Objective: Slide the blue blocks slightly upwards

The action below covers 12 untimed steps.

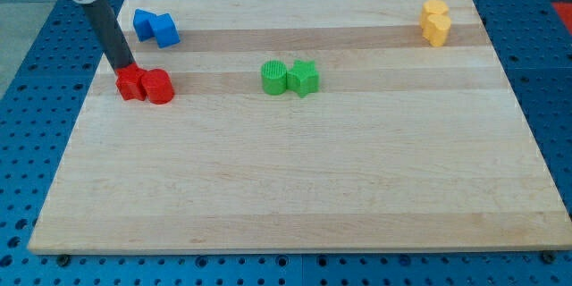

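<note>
Two blue blocks (155, 28) sit touching each other near the board's top left corner; their shapes are angular but hard to make out. My tip (126, 68) stands below and slightly left of them, right at the top edge of the red pair. The rod slants up to the view's top left. A gap of bare wood lies between the tip and the blue blocks.
Two red blocks (145, 85) lie side by side just under the tip. A green cylinder (274, 78) and a green star-like block (304, 78) sit mid-board. Two yellow blocks (435, 22) stand at the top right. The wooden board (295, 179) rests on a blue perforated table.
</note>
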Available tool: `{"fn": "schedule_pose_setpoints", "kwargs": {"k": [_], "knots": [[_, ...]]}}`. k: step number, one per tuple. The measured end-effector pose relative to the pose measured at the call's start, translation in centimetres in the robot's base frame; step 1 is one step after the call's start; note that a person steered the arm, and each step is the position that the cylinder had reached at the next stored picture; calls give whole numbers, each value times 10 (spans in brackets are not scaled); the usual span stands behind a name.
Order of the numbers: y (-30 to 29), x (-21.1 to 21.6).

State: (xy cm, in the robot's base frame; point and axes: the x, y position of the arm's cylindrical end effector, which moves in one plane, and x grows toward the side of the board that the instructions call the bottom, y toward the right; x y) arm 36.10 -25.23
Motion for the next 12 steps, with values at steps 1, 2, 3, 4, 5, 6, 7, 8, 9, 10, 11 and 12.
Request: {"fn": "schedule_pose_setpoints", "kwargs": {"k": [1, 2, 3, 4, 5, 6, 7, 8, 9, 10, 11, 12], "knots": [[0, 0], [0, -6], [-8, -24], [-8, -29], [-8, -47], [-8, -47], [-8, -65], [-8, -51], [-6, -37], [34, -26], [40, -25], [40, -26]]}}
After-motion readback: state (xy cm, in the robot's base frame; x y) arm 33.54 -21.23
